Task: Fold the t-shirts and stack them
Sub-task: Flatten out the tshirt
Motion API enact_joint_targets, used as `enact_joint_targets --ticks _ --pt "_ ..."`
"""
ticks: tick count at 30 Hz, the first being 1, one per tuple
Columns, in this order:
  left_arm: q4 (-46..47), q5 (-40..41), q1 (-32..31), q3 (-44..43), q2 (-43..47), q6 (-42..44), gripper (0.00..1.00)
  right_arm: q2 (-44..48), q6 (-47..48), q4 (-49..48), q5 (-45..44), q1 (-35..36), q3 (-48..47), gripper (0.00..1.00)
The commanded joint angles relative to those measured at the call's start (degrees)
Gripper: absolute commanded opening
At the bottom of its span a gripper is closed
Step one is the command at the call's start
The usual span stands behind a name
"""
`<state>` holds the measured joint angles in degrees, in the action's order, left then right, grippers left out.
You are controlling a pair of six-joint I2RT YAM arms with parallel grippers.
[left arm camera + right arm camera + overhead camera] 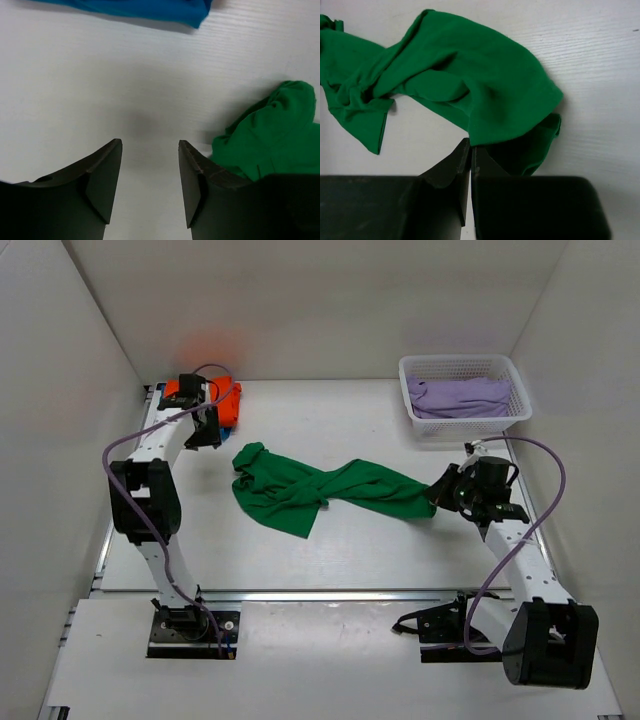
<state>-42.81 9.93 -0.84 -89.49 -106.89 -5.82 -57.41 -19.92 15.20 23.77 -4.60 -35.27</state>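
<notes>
**Step in hand.** The green t-shirt (318, 490) is to be spread flat before folding; it is not yet folded.

**Left of the frame.** In the overhead view the left gripper (150, 143) is found at the upper left, over bare table (300, 565). Its jaws are held apart and nothing is gripped between them. Just behind it the orange t-shirt (226, 400) is seen folded, and a strip of the blue t-shirt (140, 7) is shown along the top of the left wrist view. The orange one is stacked on the blue.

**Centre.** The green t-shirt is laid crumpled and twisted across the middle of the table, its left end bunched just beside the left gripper.

**Right of the frame.** The right gripper (470, 145) is seen with its jaws together, apparently pinched on the hem at the shirt's right end.

**Next move.** A grip on the bunched left end is judged to be required, so that the cloth can be drawn taut between both arms and the twist removed.

**Containers.** One white basket (468, 426) is placed at the upper right. A lilac cloth (460, 395) is held in it.
</notes>
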Motion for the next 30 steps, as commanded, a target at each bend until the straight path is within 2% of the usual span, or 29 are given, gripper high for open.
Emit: enact_joint_targets --ticks 1,3,5,7,10,11,16,19,25,30 --pt "0.44 -5.79 -0.39 -3.77 2.64 -2.52 0.6 -1.48 1.2 -6.14 -2.06 1.69 0.02 0.0" --pt "1.4 -8.42 -2.66 0.7 6.24 -4.1 0.59 -1.57 1.38 -7.11 -2.5 1.61 1.51 0.0" --pt "4.56 -10.63 -6.08 11.3 14.74 -6.73 0.55 -1.92 0.94 -7.64 -2.67 1.88 2.13 0.0" --pt "6.67 -10.03 -13.36 21.86 23.62 -9.9 0.52 -3.14 1.29 -7.99 -2.94 2.66 2.65 0.0" --pt "10.97 -10.28 -21.98 30.23 29.63 -17.45 0.52 -4.9 1.91 -8.26 -3.55 4.33 2.13 0.0" --pt "12.47 -10.89 -23.14 33.21 31.29 -20.42 0.51 -5.26 1.82 -8.61 -3.64 4.25 1.61 0.0" --pt "18.45 -15.55 -26.93 43.15 31.74 -30.72 0.5 -6.23 0.68 -9.05 -3.64 6.62 1.17 0.0" --pt "23.29 -14.08 -29.03 46.68 32.36 -35.64 0.51 -5.7 -0.64 -10.63 -3.12 6.98 2.65 0.0" --pt "27.6 -14.5 -32.81 47.83 26.05 -38.91 0.49 -5.87 -0.56 -10.54 -1.98 5.93 1.87 0.0" --pt "27.08 -11.87 -35.1 45.55 19.8 -38.83 0.52 -6.57 -0.56 -10.63 -0.39 5.22 0.29 0.0"
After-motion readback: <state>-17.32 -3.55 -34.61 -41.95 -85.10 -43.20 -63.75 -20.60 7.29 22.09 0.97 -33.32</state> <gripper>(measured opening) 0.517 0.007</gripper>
